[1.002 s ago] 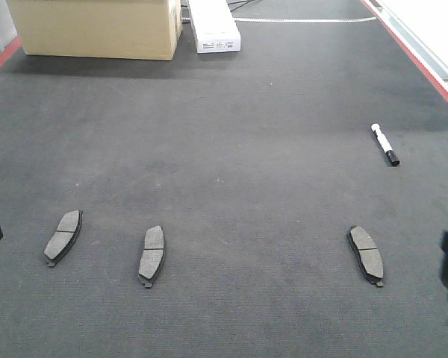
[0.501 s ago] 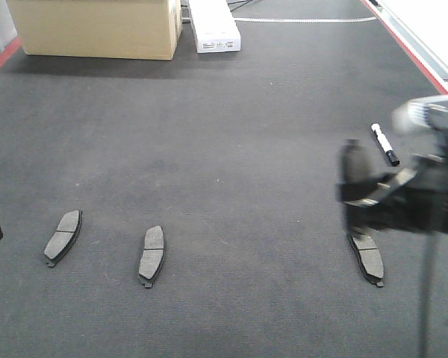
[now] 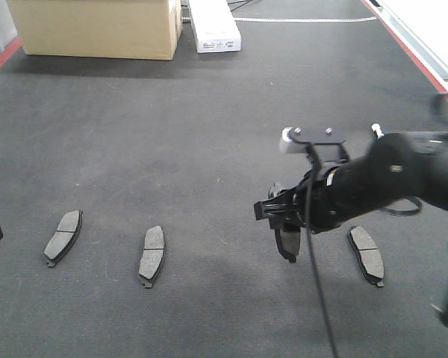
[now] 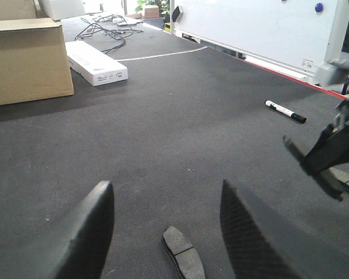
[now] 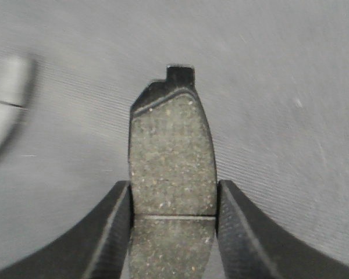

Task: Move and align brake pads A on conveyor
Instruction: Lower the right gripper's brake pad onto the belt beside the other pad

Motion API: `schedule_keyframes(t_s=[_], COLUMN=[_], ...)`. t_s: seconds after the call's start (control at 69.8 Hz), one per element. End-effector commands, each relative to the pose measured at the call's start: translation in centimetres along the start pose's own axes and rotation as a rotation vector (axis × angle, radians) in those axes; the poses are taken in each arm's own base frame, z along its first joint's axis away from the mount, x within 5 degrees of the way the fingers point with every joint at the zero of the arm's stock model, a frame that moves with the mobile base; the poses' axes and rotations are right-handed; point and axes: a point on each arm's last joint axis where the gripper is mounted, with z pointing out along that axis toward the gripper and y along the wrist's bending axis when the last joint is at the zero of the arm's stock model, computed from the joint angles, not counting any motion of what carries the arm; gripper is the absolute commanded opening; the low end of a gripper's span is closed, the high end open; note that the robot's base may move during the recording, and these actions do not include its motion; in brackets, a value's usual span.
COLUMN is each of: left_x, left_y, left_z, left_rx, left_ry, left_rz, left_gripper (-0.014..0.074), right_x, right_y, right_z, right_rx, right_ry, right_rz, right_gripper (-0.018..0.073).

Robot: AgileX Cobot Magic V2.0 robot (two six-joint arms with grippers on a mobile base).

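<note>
One brake pad hung end-down between the fingers of the right gripper, which was clamped on both its long edges at about the cross groove, with the end tab pointing away from the wrist. In the front view this pad sat just above the belt, or perhaps touched it with its lower tip; the angle did not settle that. Three more pads lay flat on the belt in a loose row: one just beside the held pad on the right, one left of centre and one further left.

The left gripper stood with its two dark fingers spread wide and nothing between them, and a pad lay on the belt in the gap below. In the front view only a dark sliver of that arm showed at the left edge.

A cardboard box stood at the far end of the belt, cut off by the frame, so its inside could not be seen. A long white box lay closed beside it. A white marker with a black cap lay well off to the right; in the front view the right arm hid nearly all of it. The blurred pale shape at the left of the right wrist view was probably another pad.
</note>
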Motion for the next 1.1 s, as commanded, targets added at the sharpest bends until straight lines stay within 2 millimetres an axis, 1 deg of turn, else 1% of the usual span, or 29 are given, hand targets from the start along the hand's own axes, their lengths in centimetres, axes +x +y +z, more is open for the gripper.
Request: schedule_keyframes(t_s=[0.0,0.143,0.243,0.329,0.53,0.687,0.788,0.988,1.088], left_x=[-1.5,-1.5,-1.5,-1.5,-1.5,-1.5,-1.5,-1.5,-1.5], left_y=[-0.3,-0.3,-0.3,-0.3,-0.3,-0.3,-0.3,-0.3,-0.3], left_z=[-0.2,-0.2,-0.2,-0.2,-0.2,-0.2,-0.2,-0.2,-0.2], left_rx=[0.027,0.027,0.027,0.027,0.027,0.027,0.027,0.027,0.027], left_ry=[-0.091,-0.091,-0.091,-0.091,-0.091,-0.091,-0.091,-0.091,-0.091], left_rz=[0.001,0.001,0.001,0.001,0.001,0.001,0.001,0.001,0.001], left_gripper=[0.0409,0.0409,0.0409,0.0409,0.0409,0.0409,0.0409,0.0409,0.0409], right_x=[-1.9,-2.4,-2.7,-2.8,-2.3,-2.1,-2.2,-2.2,-2.2], right_y=[0.2,-0.1,-0.2,-0.2,-0.6,-0.8,-0.8,-0.8,-0.8], right_z=[-0.3,2.2,3.4,4.2,6.2,7.0,7.0,7.0,7.0], right_rx=[0.023,0.043,0.053,0.058,0.072,0.077,0.077,0.076,0.077], right_ry=[-0.050,0.031,0.063,0.095,0.151,0.163,0.156,0.155,0.155], right_rz=[0.024,0.051,0.055,0.057,0.073,0.094,0.094,0.094,0.094], right_gripper=[0.0034,0.0044,0.0048,0.0053,0.0081,0.0125,0.0199,0.0445,0.0548])
